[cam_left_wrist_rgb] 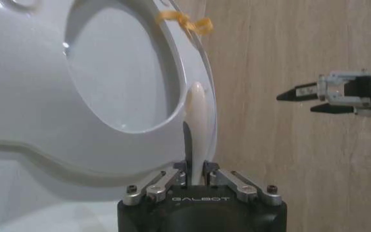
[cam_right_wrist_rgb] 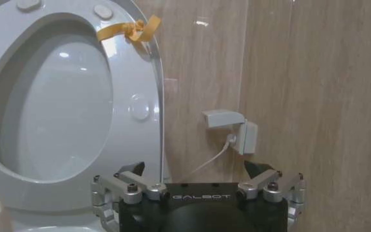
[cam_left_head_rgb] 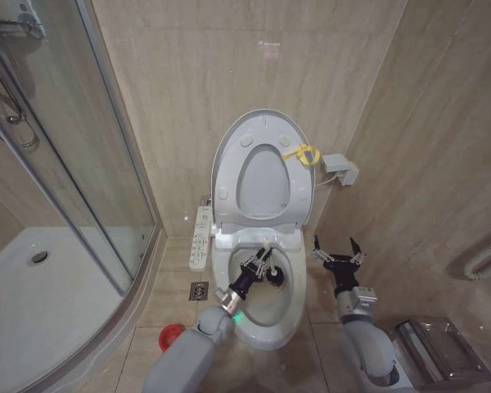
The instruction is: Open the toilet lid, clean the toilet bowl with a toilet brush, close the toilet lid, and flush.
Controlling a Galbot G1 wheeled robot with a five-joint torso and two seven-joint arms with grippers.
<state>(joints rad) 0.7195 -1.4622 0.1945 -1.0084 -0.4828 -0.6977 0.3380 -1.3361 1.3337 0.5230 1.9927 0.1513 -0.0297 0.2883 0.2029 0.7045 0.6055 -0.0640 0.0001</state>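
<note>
- Left hand [cam_left_head_rgb: 264, 261] sits over the toilet bowl [cam_left_head_rgb: 266, 315], fingers pinched on the thin white handle of the toilet brush [cam_left_head_rgb: 277, 277]; left wrist view shows both fingers pressed to the stick [cam_left_wrist_rgb: 196, 166] near its upper end.
- Brush head, dark and round, sits down inside the bowl just past the hand, near the bowl's back half; exact contact with the ceramic cannot be told.
- Grip is high on the handle, judged to give control of the head while scrubbing.
- Right hand [cam_left_head_rgb: 337, 254] hangs beside the bowl on the robot's right, well apart from it, fingers spread wide and holding nothing; also seen far off in the left wrist view [cam_left_wrist_rgb: 337, 94]. Judged parked, out of the brush's way.
- Toilet lid [cam_left_head_rgb: 262, 135] stands upright behind the bowl, leaning to the wall, seat ring [cam_left_head_rgb: 229, 176] raised with it, so the bowl is fully open for cleaning.
- Yellow loop [cam_left_head_rgb: 304, 153] tied at the lid's edge, on the side toward the right hand, likely a pull handle for lifting and closing.
- Red holder cup [cam_left_head_rgb: 171, 336] on the floor, on the bowl's left side, apart from it.
- Step judged: scrubbing; lid closing and flush not yet done.
</note>
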